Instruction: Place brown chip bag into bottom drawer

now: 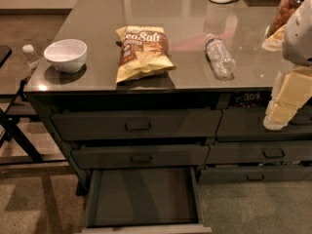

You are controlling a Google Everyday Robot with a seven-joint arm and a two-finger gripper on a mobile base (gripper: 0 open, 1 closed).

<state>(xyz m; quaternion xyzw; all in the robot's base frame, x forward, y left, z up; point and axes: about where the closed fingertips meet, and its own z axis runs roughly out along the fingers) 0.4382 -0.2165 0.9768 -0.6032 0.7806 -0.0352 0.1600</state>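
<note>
While the wide, shallow, dark grey-green bottom drawer [141, 196] stood pulled out at the foot of the cabinet, its flat floor was bare. Its pale front edge reached the bottom of the view. Two dark drawer fronts [138, 126] with small handles sat pushed in above it.

On the shiny dark grey counter [195, 79], the crinkly yellow-and-brown chip bag [143, 52] lay flat near the front edge, above the left column of drawers. One bottom corner of the bag was close to the lip. It had big white "Sea Salt" letters and a picture of chips, and it looked puffy.

A round white bowl [66, 55] sat well to its left, near the left corner. A clear plastic water bottle [219, 57] lay on its side to the right, apart from the bag. Bare counter lay between these three things.

The robot's white and cream hand [280, 112] hung at the right edge of the view, in front of the right-hand drawers and well away from the bag. It was spread wide open.
</note>
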